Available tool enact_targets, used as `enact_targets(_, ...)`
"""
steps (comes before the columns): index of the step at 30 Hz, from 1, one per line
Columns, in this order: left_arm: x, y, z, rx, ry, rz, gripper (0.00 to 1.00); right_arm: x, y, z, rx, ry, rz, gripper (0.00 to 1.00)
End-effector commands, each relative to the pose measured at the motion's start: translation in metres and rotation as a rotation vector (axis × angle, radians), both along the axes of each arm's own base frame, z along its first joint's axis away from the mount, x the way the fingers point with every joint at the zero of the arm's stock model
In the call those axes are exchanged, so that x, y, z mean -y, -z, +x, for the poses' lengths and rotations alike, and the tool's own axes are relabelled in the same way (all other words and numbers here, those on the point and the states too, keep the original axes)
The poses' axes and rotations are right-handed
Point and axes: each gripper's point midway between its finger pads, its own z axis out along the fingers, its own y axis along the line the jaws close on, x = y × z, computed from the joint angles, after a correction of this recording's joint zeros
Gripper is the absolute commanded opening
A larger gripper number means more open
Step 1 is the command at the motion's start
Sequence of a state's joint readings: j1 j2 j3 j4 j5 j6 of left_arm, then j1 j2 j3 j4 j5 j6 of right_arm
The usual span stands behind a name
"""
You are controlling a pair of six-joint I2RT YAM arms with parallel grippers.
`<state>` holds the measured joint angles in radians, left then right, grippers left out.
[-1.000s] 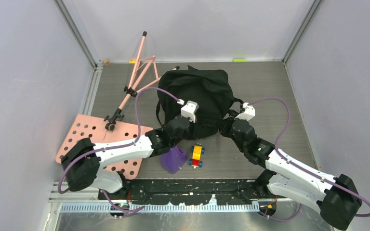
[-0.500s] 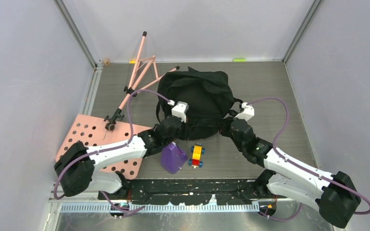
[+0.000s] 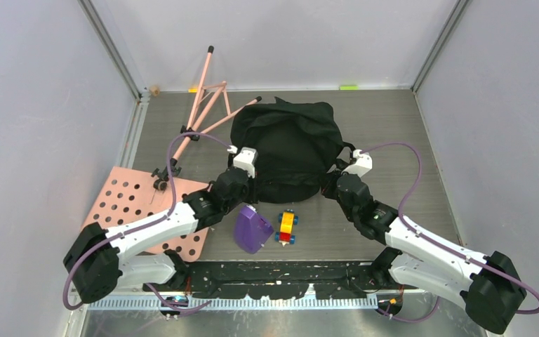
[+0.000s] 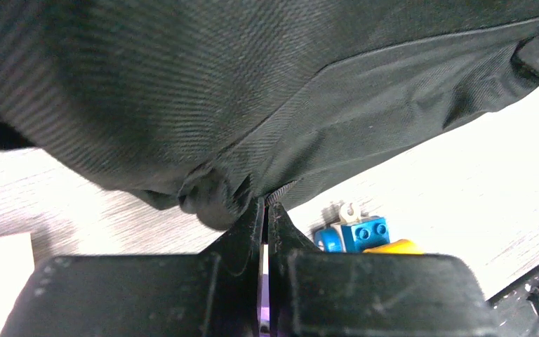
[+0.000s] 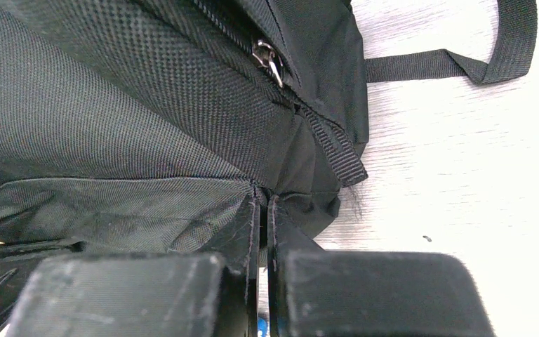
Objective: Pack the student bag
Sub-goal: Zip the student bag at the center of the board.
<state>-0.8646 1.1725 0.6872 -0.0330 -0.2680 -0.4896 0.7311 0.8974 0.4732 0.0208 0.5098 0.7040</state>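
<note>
Black student bag point(image 3: 288, 151) sits mid-table. The left gripper point(image 4: 265, 210) and right gripper point(image 5: 261, 203) are both pinched tight on its near hem (left's bite looks thin, hard to confirm), probably to spread it for the purple container point(image 3: 253, 230) and toy car point(image 3: 286, 227).

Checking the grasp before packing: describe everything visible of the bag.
The bag is black woven fabric, soft and slumped, lying on the table. A metal zip pull and webbing strap show on its right side. The left gripper and right gripper are each shut on its near edge.
</note>
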Motion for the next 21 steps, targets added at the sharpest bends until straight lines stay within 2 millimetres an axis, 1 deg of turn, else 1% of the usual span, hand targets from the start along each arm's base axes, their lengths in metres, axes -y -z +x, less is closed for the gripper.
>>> enact_targets(1, -0.037, 0.015, -0.001, -0.01, -0.054, 0.109, 0.0, 0.037, -0.037, 0.022, 0.121, 0.206, -0.029, 0.0)
enact_targets(7, -0.054, 0.022, -0.004, -0.029, -0.064, 0.144, 0.0, 0.036, -0.043, 0.025, 0.134, 0.207, -0.028, 0.0)
enact_targets(14, -0.069, 0.013, 0.001, -0.009, -0.094, 0.129, 0.0, 0.037, -0.045, 0.028, 0.138, 0.215, -0.043, 0.0)
enact_targets(21, -0.076, 0.001, 0.002, 0.024, -0.074, 0.121, 0.0, 0.04, -0.048, 0.029, 0.142, 0.225, -0.056, 0.0)
